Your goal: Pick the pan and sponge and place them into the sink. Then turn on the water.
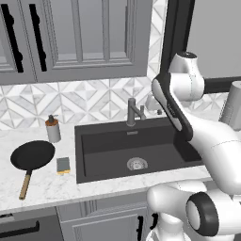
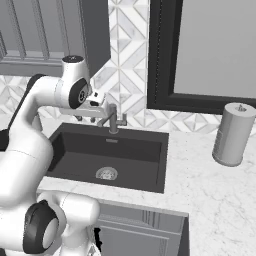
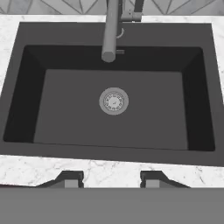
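the gripper [image 3: 111,178] is held part open and empty above the sink [image 1: 94,131]. the pan [image 1: 32,156] and sponge [image 1: 63,164] lie left on the tabletop [image 1: 52,186]. the pan could be tipped if gripped off-centre by its handle.

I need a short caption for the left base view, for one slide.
Pan and sponge lie on the counter left of the sink.

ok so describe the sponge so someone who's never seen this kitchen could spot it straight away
Start at the large dark-grey rectangular sink set in the white marble counter. On the counter just left of it lies the small flat grey-green sponge with a yellow underside. The round black wooden-handled pan is far bigger; the grey soap dispenser stands upright.
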You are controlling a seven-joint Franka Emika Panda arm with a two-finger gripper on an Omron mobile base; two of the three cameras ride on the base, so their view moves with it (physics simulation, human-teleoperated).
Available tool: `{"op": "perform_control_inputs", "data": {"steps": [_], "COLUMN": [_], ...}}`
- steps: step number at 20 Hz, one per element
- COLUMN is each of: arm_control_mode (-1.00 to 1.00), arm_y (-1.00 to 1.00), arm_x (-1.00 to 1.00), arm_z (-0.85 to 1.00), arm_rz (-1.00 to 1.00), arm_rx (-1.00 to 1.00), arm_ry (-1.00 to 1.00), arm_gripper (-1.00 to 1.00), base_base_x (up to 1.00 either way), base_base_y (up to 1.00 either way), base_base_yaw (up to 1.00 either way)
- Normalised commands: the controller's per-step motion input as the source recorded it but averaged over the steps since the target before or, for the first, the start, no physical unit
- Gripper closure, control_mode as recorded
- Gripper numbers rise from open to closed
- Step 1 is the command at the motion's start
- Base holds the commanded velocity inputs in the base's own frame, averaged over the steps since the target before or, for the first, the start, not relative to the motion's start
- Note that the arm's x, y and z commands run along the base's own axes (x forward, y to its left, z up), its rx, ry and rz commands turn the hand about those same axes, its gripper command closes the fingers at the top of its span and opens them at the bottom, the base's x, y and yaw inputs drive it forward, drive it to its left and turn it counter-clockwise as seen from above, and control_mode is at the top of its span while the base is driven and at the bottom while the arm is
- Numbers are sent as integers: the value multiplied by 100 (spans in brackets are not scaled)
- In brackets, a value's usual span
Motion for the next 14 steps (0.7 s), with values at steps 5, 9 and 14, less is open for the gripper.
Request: {"op": "perform_control_inputs", "data": {"steps": [5, 9, 14], "arm_control_mode": [-100, -100, -100], "arm_y": [44, 100, 100], "arm_x": [-12, -22, -15], "arm_z": [-15, -16, -26], "arm_rz": [0, 0, 0], "arm_rx": [1, 0, -7], "arm_ry": [0, 3, 5], "arm_gripper": [-100, -100, -100], "base_base_x": [0, 0, 0], "base_base_y": [0, 0, 0], "base_base_yaw": [0, 0, 0]}}
